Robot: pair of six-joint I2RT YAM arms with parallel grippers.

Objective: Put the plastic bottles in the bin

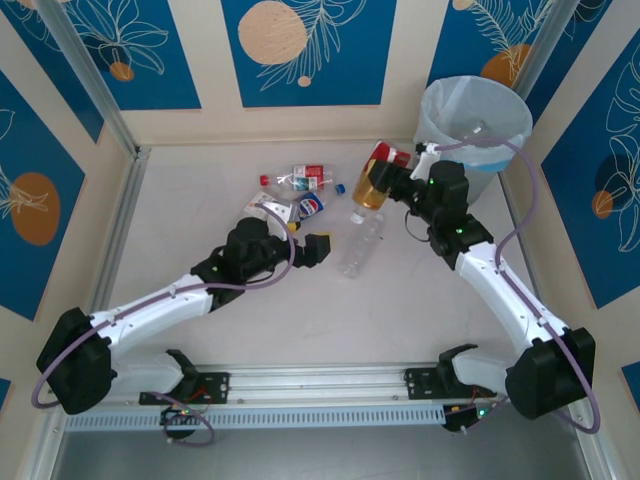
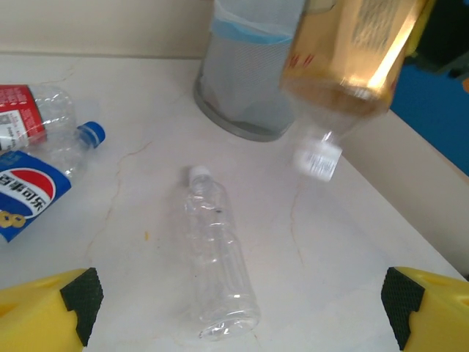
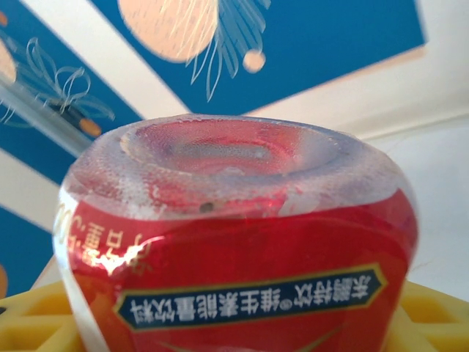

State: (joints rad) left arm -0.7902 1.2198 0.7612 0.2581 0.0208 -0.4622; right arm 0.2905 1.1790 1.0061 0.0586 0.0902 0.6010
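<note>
A: Near the bin (image 1: 436, 112), the right gripper (image 1: 395, 182) clasped the amber bottle (image 1: 372, 186) mid-body, cap down; it appeared light, thin-walled and slippery.
B: Left wrist view added a clear bottle (image 2: 218, 264) lying flat before the left gripper (image 1: 318, 250), whose fingers were spread wide. Right wrist view resolved the red label (image 3: 242, 293).

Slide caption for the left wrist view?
Open left gripper faces a clear bottle lying before the bin; amber bottle hangs cap-down beyond.
</note>
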